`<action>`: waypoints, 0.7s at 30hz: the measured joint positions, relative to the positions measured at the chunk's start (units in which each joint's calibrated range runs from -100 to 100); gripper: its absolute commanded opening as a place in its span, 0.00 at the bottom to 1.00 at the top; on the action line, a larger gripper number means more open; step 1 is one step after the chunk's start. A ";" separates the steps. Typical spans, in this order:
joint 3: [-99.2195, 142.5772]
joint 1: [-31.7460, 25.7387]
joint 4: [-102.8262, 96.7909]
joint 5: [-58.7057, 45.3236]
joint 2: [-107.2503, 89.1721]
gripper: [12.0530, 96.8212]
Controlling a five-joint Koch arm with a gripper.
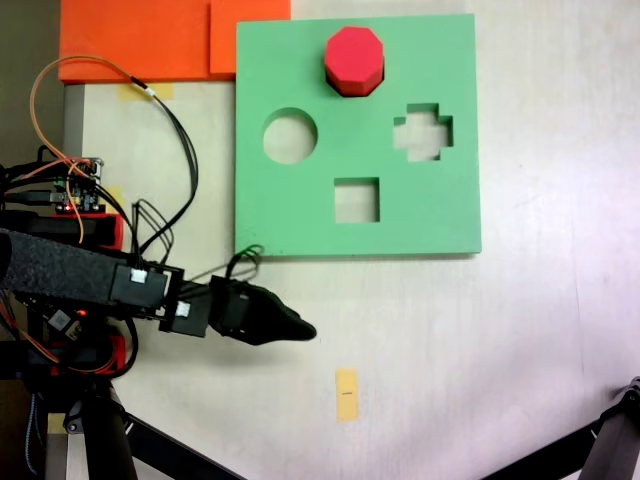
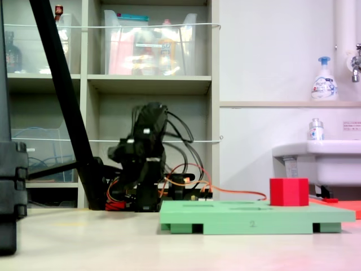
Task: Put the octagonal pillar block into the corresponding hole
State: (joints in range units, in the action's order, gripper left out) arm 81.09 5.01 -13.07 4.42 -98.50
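The red octagonal pillar block (image 1: 353,58) stands upright near the top edge of the green foam board (image 1: 300,220). It covers the corresponding hole, so that hole's outline is hidden. From the side, the block (image 2: 289,192) rises above the board (image 2: 237,217) at its right end. My gripper (image 1: 305,330) hangs off the board, below its lower left corner. Its dark jaws taper to one closed tip and hold nothing. The arm (image 2: 144,164) sits behind the board's left end.
The board also has a round cutout (image 1: 290,135), a cross cutout (image 1: 423,132) and a square cutout (image 1: 357,200). Orange sheets (image 1: 140,40) lie at the top left. Loose wires and a circuit board (image 1: 75,190) sit by the arm's base. Yellow tape (image 1: 346,394) marks the table.
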 measured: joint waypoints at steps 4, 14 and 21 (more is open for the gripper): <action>10.88 -2.98 -8.42 -3.57 -0.41 0.41; 17.54 -2.59 -1.76 -4.35 -0.68 0.43; 17.54 -1.71 5.48 -3.86 -0.96 0.42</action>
State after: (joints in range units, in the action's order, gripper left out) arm 98.63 3.30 -7.59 0.56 -99.45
